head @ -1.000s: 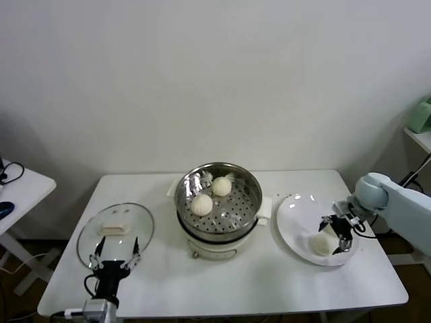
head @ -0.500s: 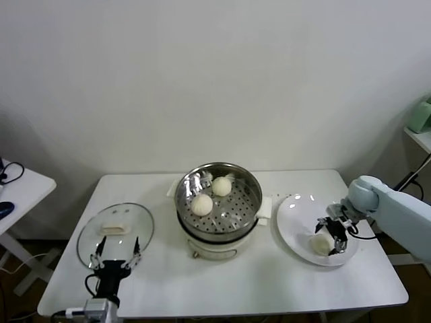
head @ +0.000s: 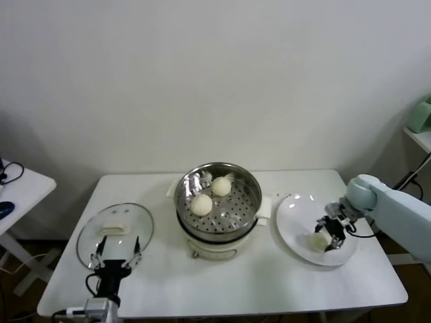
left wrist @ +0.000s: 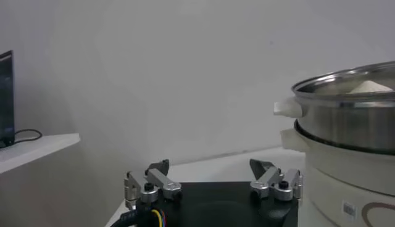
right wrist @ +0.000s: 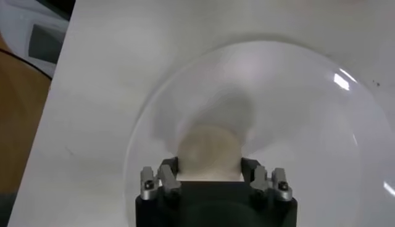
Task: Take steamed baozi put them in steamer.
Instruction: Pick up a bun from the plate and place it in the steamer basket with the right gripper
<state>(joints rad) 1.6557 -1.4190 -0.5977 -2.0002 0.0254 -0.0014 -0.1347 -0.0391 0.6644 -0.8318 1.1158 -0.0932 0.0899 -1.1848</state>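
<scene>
Left gripper point(head: 116, 259) sits parked at the near-left table point(head: 161, 282) edge just in front of the lid point(head: 115, 229), fingers apart, nothing between them. Leave it there.

Steamer point(head: 219, 196) in the middle holds two baozi point(head: 201, 204) already, at the back-left of the basket; the front and right of the perforated floor are free, so aim your drop there.

Right gripper point(head: 329, 236) is down on the plate point(head: 296, 219), fingers closed in against the third bun point(head: 318, 241). My read: the grasp is on but not proven. Lift straight up first, slowly, and check the bun comes with you before you swing left. Dough is soft, so don't squeeze harder; a dent or a slip out of the fingers is the risk. Clear the steamer rim with margin before lowering.

Views: head shows the whole layout and the free basket space, but the bun is half hidden by the fingers. Right wrist shows the bun point(right wrist: 208, 152) sitting centred between the fingers point(right wrist: 165, 177), on the plate point(right wrist: 296, 92). Left wrist shows the open left gripper point(left wrist: 213, 182) and the steamer wall point(left wrist: 345, 132) from the side, with one bun top point(left wrist: 369, 86) just over the rim. I can't see a fourth bun in any view.
</scene>
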